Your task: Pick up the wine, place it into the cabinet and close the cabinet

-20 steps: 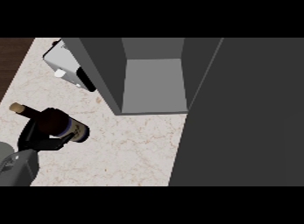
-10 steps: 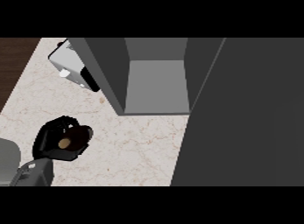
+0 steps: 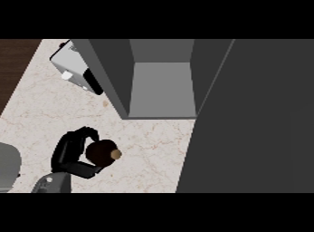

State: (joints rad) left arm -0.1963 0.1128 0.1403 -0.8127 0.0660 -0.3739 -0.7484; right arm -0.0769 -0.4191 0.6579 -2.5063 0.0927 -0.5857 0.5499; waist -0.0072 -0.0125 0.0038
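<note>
Far to the left of my fingers, a pale grey rounded shape [image 3: 0, 165] sits at the view's edge. Above it the dark wood strip [image 3: 6, 68] marks where the surface [image 3: 45, 113] ends. The marbled surface lies bare between that edge and my fingers.

My left hand [image 3: 71, 152] comes in from the lower edge on a grey forearm angled up and to the right. My fingers [image 3: 79, 135] arch over the wine bottle [image 3: 103, 152] and my thumb tucks in beneath it, so I have it wrapped. The bottle is tipped so that its tan top points right, out of my grip.

Above my fingers, a white and black appliance [image 3: 76, 70] stands against the cabinet [image 3: 159, 86]. The cabinet's open grey bay lies up and to the right, with a stretch of bare surface between it and the bottle. Further right, a broad dark panel [image 3: 266, 118] fills the view, seemingly the swung-out door.
</note>
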